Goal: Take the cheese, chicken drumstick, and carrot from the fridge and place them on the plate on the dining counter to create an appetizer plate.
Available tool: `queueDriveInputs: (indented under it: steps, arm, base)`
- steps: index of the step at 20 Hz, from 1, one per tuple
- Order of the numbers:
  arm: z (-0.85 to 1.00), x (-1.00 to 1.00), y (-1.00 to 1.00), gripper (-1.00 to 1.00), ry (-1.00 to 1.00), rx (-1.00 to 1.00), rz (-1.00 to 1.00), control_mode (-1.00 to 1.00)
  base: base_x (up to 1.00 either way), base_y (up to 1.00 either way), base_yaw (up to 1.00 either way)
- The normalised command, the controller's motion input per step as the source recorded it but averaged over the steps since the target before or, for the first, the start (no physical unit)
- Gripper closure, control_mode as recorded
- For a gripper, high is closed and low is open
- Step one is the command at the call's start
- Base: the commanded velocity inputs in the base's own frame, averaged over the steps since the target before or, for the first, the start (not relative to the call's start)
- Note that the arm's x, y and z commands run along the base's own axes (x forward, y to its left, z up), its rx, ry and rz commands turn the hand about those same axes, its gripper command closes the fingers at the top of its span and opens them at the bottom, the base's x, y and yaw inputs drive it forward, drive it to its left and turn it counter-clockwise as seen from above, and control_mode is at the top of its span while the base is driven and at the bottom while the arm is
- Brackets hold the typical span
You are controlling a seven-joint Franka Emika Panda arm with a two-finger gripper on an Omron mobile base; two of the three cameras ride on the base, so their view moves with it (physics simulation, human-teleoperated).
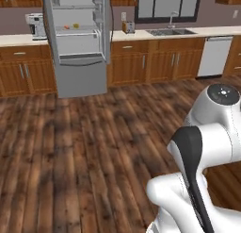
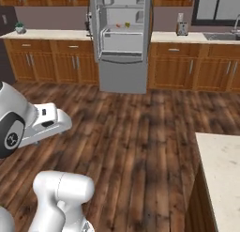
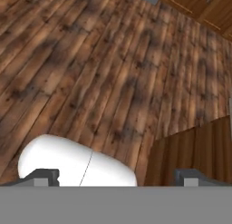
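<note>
- the hand (image 3: 118, 177) is released: its two dark fingertips (image 3: 43, 177) stand far apart at the bottom of the hand view, with nothing between them.
- the hand points down at the dark wooden floor (image 3: 90, 73); just right of it stands a brown wood panel, the side of the dining table (image 3: 190, 150).
- in the right base view the beige speckled top of that dining table (image 2: 222, 179) sits at the near right, with its wood base below; the part in view is bare.
- the white arm (image 1: 207, 133) is folded close over the base, at the lower right of the left base view and the lower left of the right base view.
- the fridge (image 1: 80, 71) stands far across the floor against the back wall, its upper doors swung open on a pale interior with shelves and door bins.
- on a middle shelf lie small foods: a yellow piece, the cheese (image 1: 76, 26), and just left of it a small orange-red bit, likely the carrot (image 1: 67, 26); both are too small to tell for sure.
- the chicken drumstick cannot be made out at this range.
- brown cabinets (image 1: 155, 62) run along the far wall on either side of the fridge, under a pale wall counter (image 1: 141, 36).
- right of the fridge the wall counter carries a toaster (image 1: 127, 27) and a sink (image 1: 170, 32) below a dark window.
- a coffee machine (image 1: 36, 26) stands left of the fridge.
</note>
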Motion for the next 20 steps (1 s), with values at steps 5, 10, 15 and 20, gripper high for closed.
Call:
queueDriveInputs:
  steps: [5, 10, 15, 20]
  arm:
    - [0.0, 0.0, 0.0, -1.0, 0.0, 0.0, 0.0, 1.0]
    - [0.0, 0.0, 0.0, -1.0, 0.0, 0.0, 0.0, 1.0]
    - [0.0, 0.0, 0.0, -1.0, 0.0, 0.0, 0.0, 1.0]
    - [0.0, 0.0, 0.0, -1.0, 0.0, 0.0, 0.0, 1.0]
  base:
    - [1.0, 0.01, 0.0]
    - [1.0, 0.24, 0.0]
    - [1.0, 0.23, 0.0]
    - [1.0, 0.32, 0.0]
